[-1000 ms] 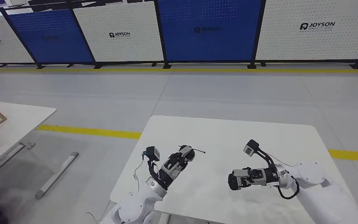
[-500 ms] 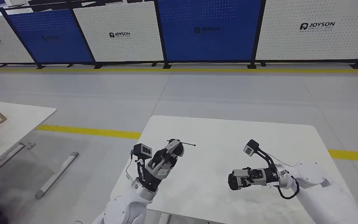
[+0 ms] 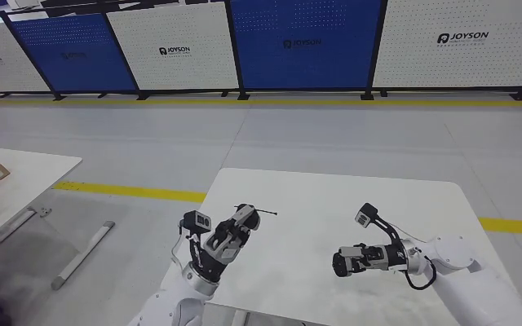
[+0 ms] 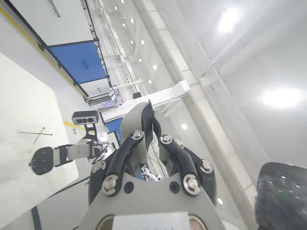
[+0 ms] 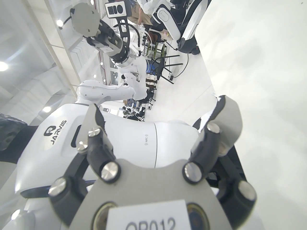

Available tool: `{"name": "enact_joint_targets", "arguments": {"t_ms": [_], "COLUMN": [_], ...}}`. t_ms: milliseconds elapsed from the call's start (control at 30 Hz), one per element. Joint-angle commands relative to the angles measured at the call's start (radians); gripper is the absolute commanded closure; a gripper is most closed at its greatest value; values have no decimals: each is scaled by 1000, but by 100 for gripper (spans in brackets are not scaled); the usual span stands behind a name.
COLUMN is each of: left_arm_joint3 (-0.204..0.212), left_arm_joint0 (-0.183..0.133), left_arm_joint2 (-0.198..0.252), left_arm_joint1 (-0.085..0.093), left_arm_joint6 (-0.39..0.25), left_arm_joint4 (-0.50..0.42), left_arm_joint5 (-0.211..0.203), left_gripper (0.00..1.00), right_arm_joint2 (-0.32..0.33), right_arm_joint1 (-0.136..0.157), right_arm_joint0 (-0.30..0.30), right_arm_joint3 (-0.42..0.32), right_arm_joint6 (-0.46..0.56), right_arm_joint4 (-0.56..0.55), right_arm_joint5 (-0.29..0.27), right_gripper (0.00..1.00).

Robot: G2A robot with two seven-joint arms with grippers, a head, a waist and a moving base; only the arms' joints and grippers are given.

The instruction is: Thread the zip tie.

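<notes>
In the top view, my left gripper (image 3: 247, 215) hangs over the table's left side, shut on a thin black zip tie (image 3: 263, 212) that pokes out to the right of its fingertips. The left wrist view has the same gripper (image 4: 150, 107) with its pads pressed together. A thin dark line (image 4: 36, 133) crosses the table beyond; I cannot tell whether it is the tie. My right gripper (image 3: 336, 264) hovers low over the near right of the table, pointing left. In its own view the right gripper (image 5: 159, 111) is open with nothing between its fingers.
The white table (image 3: 342, 196) has rounded corners, and its left edge runs just beside the left arm. A second white table (image 3: 33, 175) stands at the far left. Blue and white panels (image 3: 302, 45) line the back of the room.
The left arm has drawn back to the left, toward the table's left edge, carrying the zip tie with it. The right arm has not moved.
</notes>
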Motion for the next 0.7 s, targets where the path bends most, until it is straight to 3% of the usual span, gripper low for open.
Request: {"name": "enact_joint_targets", "arguments": {"t_ms": [0, 267, 400, 667], "left_arm_joint3": [19, 135, 202, 334], "left_arm_joint0": [-13, -62, -98, -172], "left_arm_joint2": [10, 59, 92, 167], "left_arm_joint1": [-2, -8, -12, -26], "left_arm_joint6": [20, 69, 78, 159], "left_arm_joint4": [32, 178, 205, 310], "left_arm_joint5": [21, 100, 147, 172], "left_gripper": [100, 100, 100, 100], "right_arm_joint2": [0, 0, 0, 0], "right_arm_joint1": [0, 0, 0, 0], "right_arm_joint0": [0, 0, 0, 0], "right_arm_joint3": [0, 0, 0, 0], "right_arm_joint6": [0, 0, 0, 0], "right_arm_joint4": [0, 0, 0, 0], "right_arm_joint5": [0, 0, 0, 0], "right_gripper": [0, 0, 0, 0]}}
